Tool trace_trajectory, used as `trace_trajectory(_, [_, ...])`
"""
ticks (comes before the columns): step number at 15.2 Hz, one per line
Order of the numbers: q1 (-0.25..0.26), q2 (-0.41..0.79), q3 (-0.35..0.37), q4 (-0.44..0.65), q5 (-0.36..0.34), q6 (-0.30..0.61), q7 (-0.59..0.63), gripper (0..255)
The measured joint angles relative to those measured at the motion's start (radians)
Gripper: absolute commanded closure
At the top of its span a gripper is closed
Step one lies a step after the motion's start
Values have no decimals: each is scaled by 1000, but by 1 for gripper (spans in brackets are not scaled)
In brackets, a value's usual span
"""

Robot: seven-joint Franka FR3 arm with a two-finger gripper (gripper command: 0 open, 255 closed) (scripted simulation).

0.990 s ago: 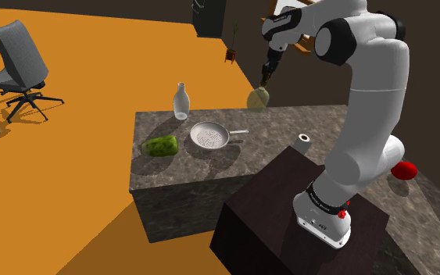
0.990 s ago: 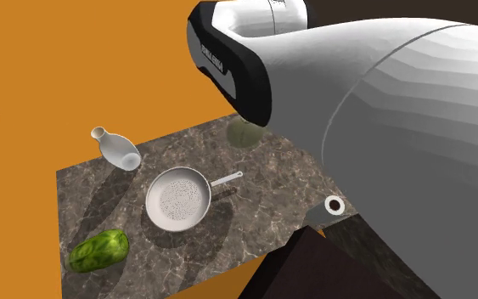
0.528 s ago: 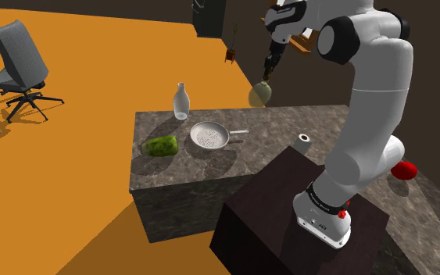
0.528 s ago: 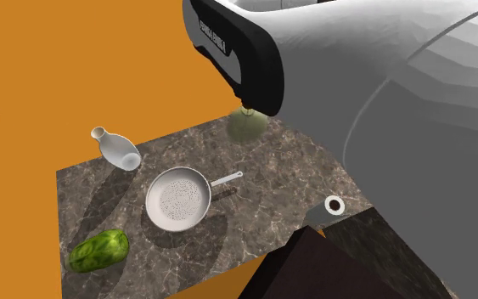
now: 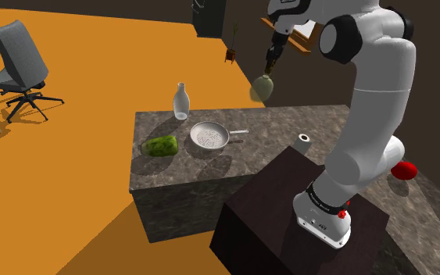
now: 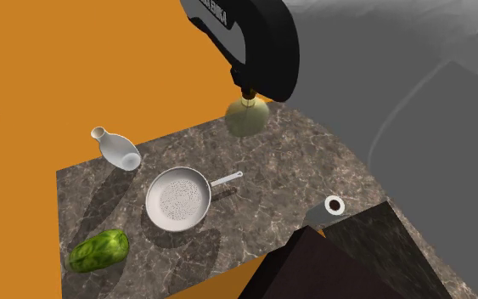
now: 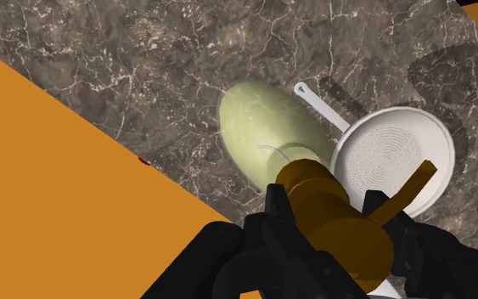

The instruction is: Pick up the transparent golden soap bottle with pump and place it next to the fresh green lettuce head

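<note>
Gripper (image 7: 330, 219) first: my two black fingers are clamped on the amber pump collar of the translucent pale-gold, round-bellied soap bottle (image 7: 267, 132). The bottle hangs under me, clear of the surface, above the far edge of the dark marble-patterned counter (image 5: 210, 168).

As I judge it, this is the carry. The route crosses the counter over the round white frying pan (image 5: 210, 137) to the oblong green lettuce head (image 5: 160, 146) near the shoulder view's left end. I hold height until I am past the pan's rim and handle. I also stay wide of the white narrow-necked flask (image 5: 180, 101) at the back edge, which looks easy to tip.

My hold is high on a thin neck (the heavy belly may swing), so I travel slowly and keep the bottle upright. I aim for bare marble just beside the lettuce, not the tight strip between it and the pan. The small white roll (image 5: 303, 142) near my stand is out of the way.
</note>
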Motion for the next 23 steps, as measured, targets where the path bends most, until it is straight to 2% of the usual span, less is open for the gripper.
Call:
trace_trajectory(9, [-8, -10, -4, 107, -6, -115, 10, 255])
trace_trajectory(17, [-28, 15, -4, 253, 0, -236, 16, 255])
trace_trajectory(23, [87, -144, 11, 28, -53, -158, 116, 255])
